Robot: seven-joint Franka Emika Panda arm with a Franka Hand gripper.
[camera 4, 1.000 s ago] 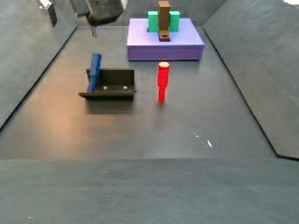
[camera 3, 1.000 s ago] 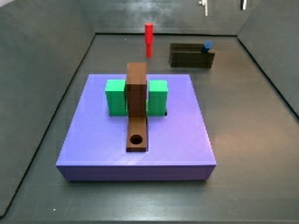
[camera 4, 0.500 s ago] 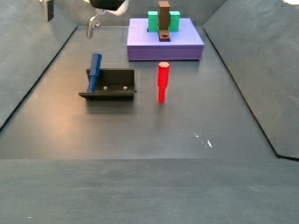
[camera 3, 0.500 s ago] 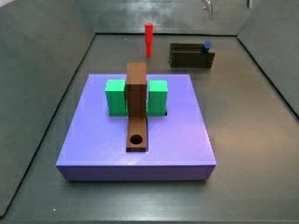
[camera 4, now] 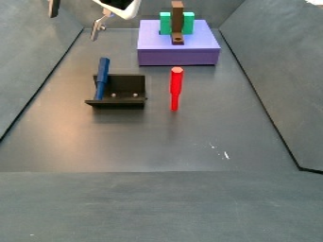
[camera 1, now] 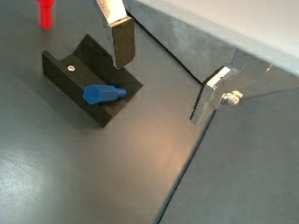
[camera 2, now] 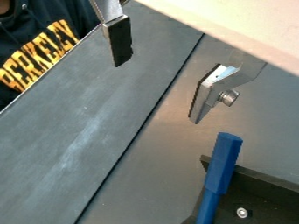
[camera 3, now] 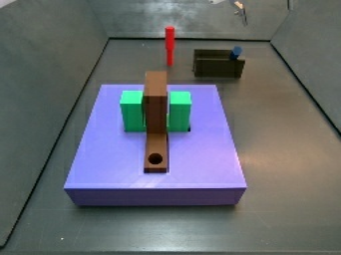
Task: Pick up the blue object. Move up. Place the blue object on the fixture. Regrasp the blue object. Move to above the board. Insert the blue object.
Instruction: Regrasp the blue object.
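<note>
the blue object [camera 4: 104,72] stands tilted on the fixture [camera 4: 117,93], leaning against its upright back wall, its lower end resting on the base plate; in a wrist view it shows as a blue rod rising out of the dark fixture [camera 2: 251,203], and in another wrist view its end [camera 1: 103,93] pokes over the fixture's edge [camera 1: 73,68]. in a side view the blue tip [camera 3: 236,52] shows above the fixture [camera 3: 218,65] near the far wall. the pincer [camera 4: 74,21] hangs high above the floor, up and away from the blue object, touching nothing; its silver fingers [camera 1: 121,38] with dark pads stand well apart with nothing between them, so it is released and empty. the red peg [camera 4: 177,89] stands upright on the grey floor [camera 4: 190,142] just beside the fixture. further off, the brown board [camera 3: 156,120] lies across the purple platform [camera 3: 107,169], flanked by green blocks [camera 3: 132,111], its round hole [camera 3: 156,159] unfilled.
</note>
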